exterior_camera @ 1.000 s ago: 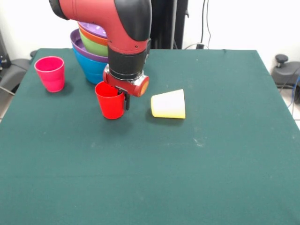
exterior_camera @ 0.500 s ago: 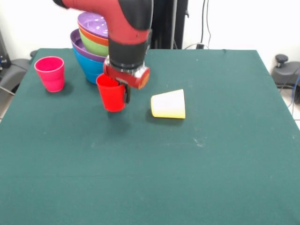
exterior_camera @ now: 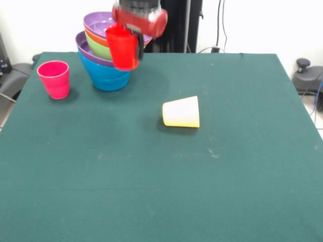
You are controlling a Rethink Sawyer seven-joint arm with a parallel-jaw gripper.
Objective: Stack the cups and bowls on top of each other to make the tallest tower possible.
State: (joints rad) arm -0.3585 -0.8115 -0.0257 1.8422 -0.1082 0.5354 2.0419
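My gripper [exterior_camera: 132,41] is shut on the rim of the red cup [exterior_camera: 122,47] and holds it upright in the air, just in front of the tower [exterior_camera: 103,53]. The tower is a nested pile of bowls at the table's far left: blue lowest, then purple, green, orange and purple on top. The pink cup [exterior_camera: 54,78] stands upright to the left of the tower. The yellow cup [exterior_camera: 181,112] lies on its side near the table's middle.
The green table cloth [exterior_camera: 161,171] covers the whole table. Black equipment and cables stand behind the far edge, and a chair base [exterior_camera: 305,73] is off the right side.
My gripper has lifted the red cup off the table and carried it up and toward the tower. The other cups and the bowls have not moved.
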